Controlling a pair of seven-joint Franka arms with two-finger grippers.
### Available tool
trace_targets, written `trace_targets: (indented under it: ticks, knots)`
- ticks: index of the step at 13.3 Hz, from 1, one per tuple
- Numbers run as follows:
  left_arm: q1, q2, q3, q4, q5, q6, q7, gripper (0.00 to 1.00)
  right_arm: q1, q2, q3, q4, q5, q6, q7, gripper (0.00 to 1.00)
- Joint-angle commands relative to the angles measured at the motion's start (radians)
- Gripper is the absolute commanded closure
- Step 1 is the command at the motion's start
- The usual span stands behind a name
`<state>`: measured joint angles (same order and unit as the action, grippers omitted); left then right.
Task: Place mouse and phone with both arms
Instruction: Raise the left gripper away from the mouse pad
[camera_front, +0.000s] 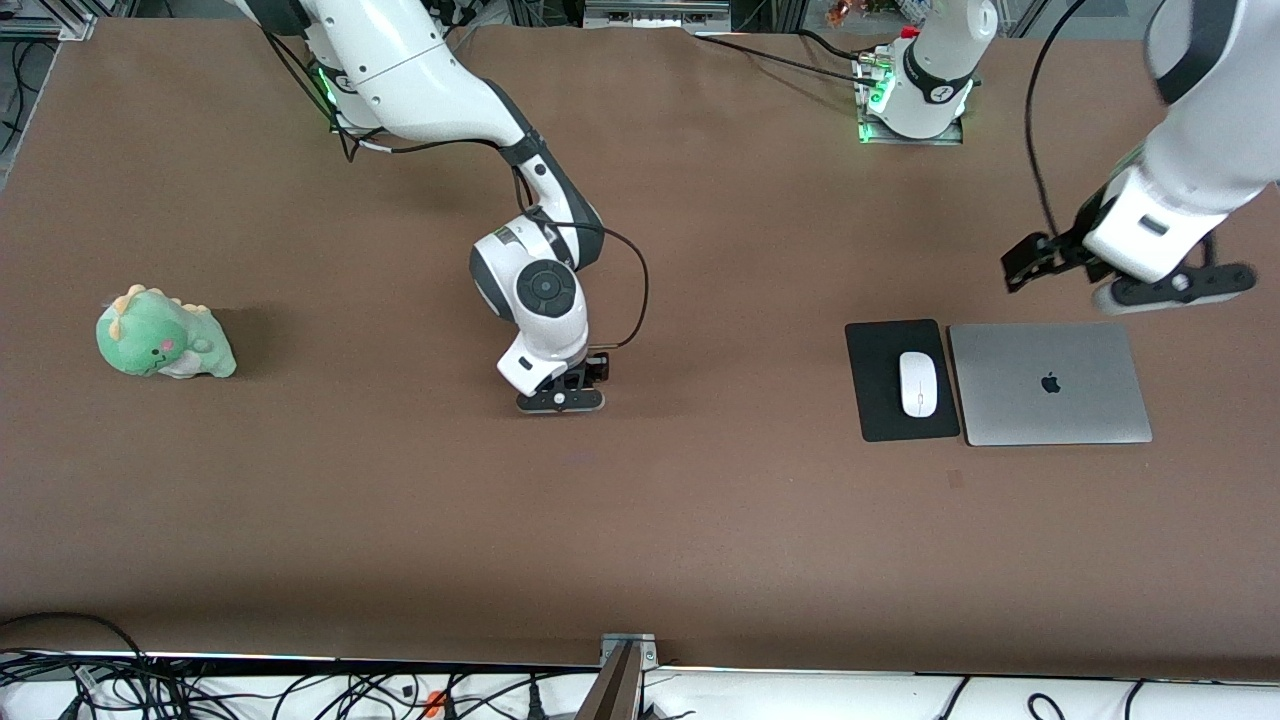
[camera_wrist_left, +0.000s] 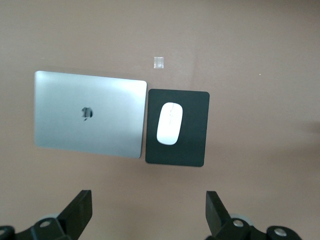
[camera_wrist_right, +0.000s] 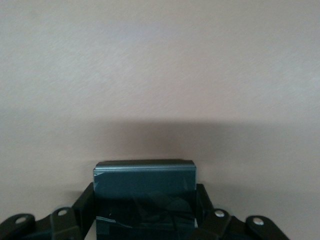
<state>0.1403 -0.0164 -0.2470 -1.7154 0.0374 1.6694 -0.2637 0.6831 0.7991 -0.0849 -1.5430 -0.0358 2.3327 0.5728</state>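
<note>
The white mouse (camera_front: 917, 384) (camera_wrist_left: 169, 123) lies on a black mouse pad (camera_front: 880, 410) (camera_wrist_left: 195, 145) toward the left arm's end of the table. My left gripper (camera_front: 1175, 290) (camera_wrist_left: 149, 210) hangs open and empty in the air, over the table just past the laptop's edge. My right gripper (camera_front: 560, 402) (camera_wrist_right: 145, 200) is down at the table's middle. It is shut on the black phone (camera_wrist_right: 145, 182), which sits between its fingers. In the front view the phone is hidden under the gripper.
A closed silver laptop (camera_front: 1050, 385) (camera_wrist_left: 90, 112) lies beside the mouse pad. A green plush dinosaur (camera_front: 165, 335) sits toward the right arm's end. A small tape square (camera_front: 955, 479) (camera_wrist_left: 159, 62) is stuck to the brown table nearer the front camera than the laptop.
</note>
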Motion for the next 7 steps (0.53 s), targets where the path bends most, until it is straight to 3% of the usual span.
trace_targets:
  ticks: [1, 4, 7]
  knots:
    - [0.010, 0.012, -0.003, 0.143, -0.017, -0.121, 0.014, 0.00, -0.071, -0.017, 0.011, 0.091, 0.005, -0.160, -0.117, 0.62]
    - [0.028, 0.013, -0.003, 0.152, -0.027, -0.129, 0.058, 0.00, -0.146, -0.049, 0.008, 0.116, 0.051, -0.242, -0.294, 0.66]
    - [0.036, 0.013, -0.003, 0.154, -0.030, -0.129, 0.076, 0.00, -0.258, -0.121, 0.005, 0.034, 0.054, -0.253, -0.419, 0.69]
